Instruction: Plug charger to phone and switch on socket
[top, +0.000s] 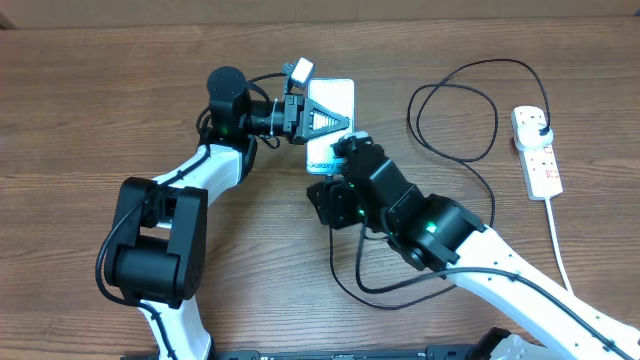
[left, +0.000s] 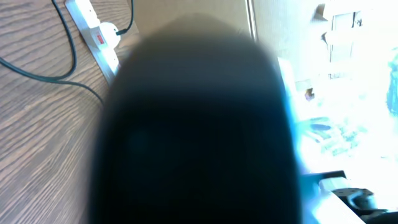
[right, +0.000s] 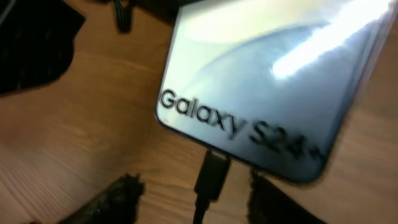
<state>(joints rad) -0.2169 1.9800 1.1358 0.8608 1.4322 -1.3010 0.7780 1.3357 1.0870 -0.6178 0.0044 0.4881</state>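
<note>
Overhead view: soft, even light from above. The grain of the table (top: 80, 110) is sharp, and the shadows under the arms are short and faint. The white socket (top: 537, 150) is nearly overexposed.

Left wrist view: a dark shape (left: 193, 124) close to the lens, wholly out of focus, fills the centre. The right side is blown out to white and cyan. Only the upper left is in fair focus, with the socket (left: 93, 31) and cable (left: 62, 74).

Right wrist view: warm tone, soft focus throughout. A bright streak of glare crosses the phone (right: 267, 81) screen at upper right. Its lettering is legible but smeared, and the lower edge of the view is blurred.
</note>
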